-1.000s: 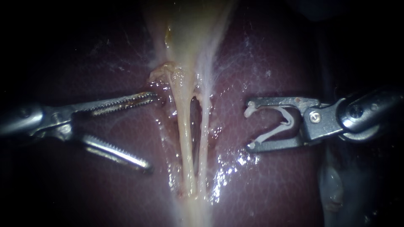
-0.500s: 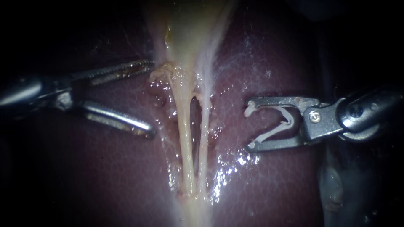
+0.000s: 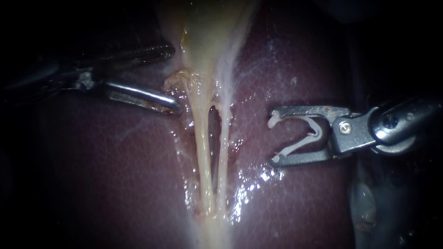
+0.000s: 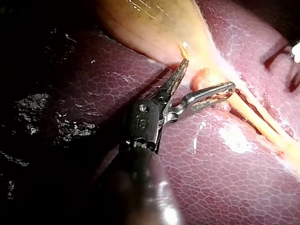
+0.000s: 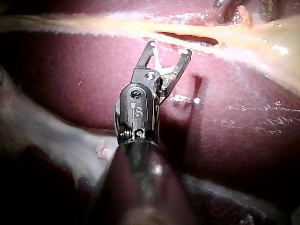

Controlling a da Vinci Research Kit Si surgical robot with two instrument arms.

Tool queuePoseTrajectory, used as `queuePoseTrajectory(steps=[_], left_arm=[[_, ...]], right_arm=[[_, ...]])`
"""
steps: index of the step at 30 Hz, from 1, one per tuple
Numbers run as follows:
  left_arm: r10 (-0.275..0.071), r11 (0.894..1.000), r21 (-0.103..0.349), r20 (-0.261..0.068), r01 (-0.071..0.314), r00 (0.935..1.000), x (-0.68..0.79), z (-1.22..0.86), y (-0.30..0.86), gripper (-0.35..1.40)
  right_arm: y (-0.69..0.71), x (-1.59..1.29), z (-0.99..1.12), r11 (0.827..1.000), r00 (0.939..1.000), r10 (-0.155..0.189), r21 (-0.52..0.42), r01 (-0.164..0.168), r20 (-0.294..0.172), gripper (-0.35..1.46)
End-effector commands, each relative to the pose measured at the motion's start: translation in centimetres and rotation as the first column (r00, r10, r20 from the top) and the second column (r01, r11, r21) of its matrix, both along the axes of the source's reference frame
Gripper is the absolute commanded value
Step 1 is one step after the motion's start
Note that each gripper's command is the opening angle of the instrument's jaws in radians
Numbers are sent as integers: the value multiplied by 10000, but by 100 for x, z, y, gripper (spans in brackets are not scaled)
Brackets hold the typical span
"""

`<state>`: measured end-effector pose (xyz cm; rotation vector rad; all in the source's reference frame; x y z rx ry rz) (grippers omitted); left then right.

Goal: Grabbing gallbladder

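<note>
The yellowish gallbladder (image 3: 203, 32) narrows downward into two pale tubes (image 3: 205, 152) that run over the dark red liver (image 3: 115, 175). My left instrument (image 3: 175, 78) comes in from the left with its jaws open, level with the gallbladder's narrow lower end. A frayed pale tag of tissue lies at the jaw tips, ungripped. In the left wrist view the left instrument (image 4: 208, 73) straddles that tag (image 4: 204, 76) below the gallbladder (image 4: 150, 23). My right instrument (image 3: 273, 137) holds a white clip (image 3: 307, 136) in its wide jaws, right of the tubes and apart from them.
A slit-like window (image 3: 213, 122) shows between the two tubes. Wet glistening liver surface (image 3: 258, 177) lies below my right instrument. Pale fatty tissue (image 3: 364, 207) sits at the lower right edge. In the right wrist view the right instrument (image 5: 169, 48) and its clip (image 5: 161, 58) stand just short of the tubes (image 5: 117, 26).
My left instrument has moved up along the tubes to the gallbladder's lower end, its jaws staying open. My right instrument and its clip have not moved.
</note>
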<state>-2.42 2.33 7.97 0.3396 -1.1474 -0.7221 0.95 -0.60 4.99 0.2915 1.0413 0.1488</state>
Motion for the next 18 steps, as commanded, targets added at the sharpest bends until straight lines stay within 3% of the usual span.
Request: queuePoseTrajectory(steps=[1, 5, 10, 15, 18], left_arm=[[13, 10000, 38, -35, -13, 10000, 0, 3, 0, 66], [24, 9997, 258, -154, -20, 9999, 1, 11, -2, 51], [-18, 9988, 493, -196, 28, 9998, 2, 11, -2, 19], [33, 9980, 638, -291, -14, 9996, 5, 11, -2, -35], [55, 9975, 709, -325, -32, 9995, 8, 10, -3, -35]], right_arm=[[0, 0, 0, 10000, 10000, 0, 0, 0, -2, 50], [0, 0, 0, 10000, 10000, 0, -1, 0, -2, 50], [0, 0, 0, 10000, 10000, 0, -1, 0, -1, 50], [0, 0, 0, 10000, 10000, 0, -2, 0, -1, 50], [0, 0, 0, 10000, 10000, 0, -2, 0, -1, 50]])
